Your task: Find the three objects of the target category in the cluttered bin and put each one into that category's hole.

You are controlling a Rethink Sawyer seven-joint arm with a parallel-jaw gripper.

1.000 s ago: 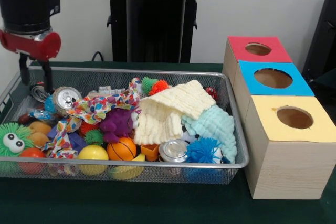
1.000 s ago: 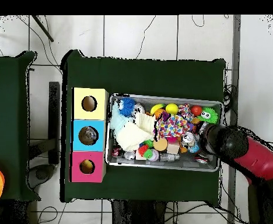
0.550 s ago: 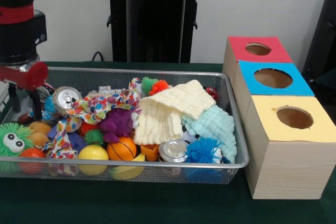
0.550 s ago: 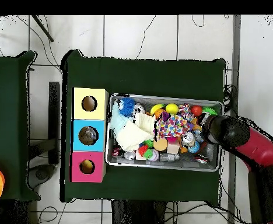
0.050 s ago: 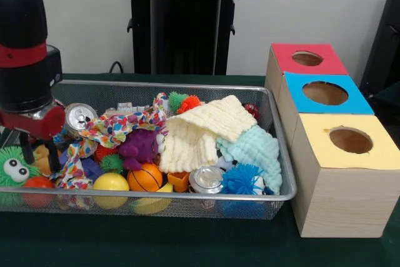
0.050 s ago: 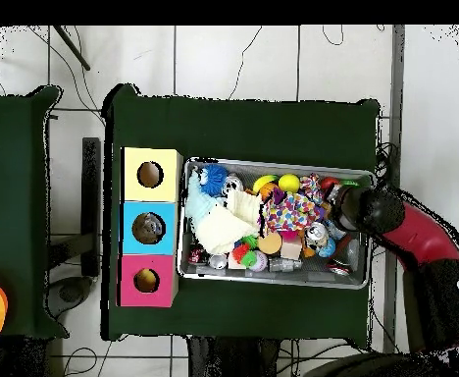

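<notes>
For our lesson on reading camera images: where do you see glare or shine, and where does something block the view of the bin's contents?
Front view: soft even light, with bright shine on the silver can top and the second can; the arm's dark wrist hides the bin's left end. Overhead view: the arm covers the bin's right end, and the gripper itself is hidden there.

bench (image 5: 187, 248) with dark green cloth, wire mesh bin (image 5: 187, 203) full of toys sitting on it, three wooden boxes just beside the bin in a row, yellow-topped (image 5: 350, 148), blue-topped (image 5: 325, 94), red-topped (image 5: 306, 59), one round hole each
</notes>
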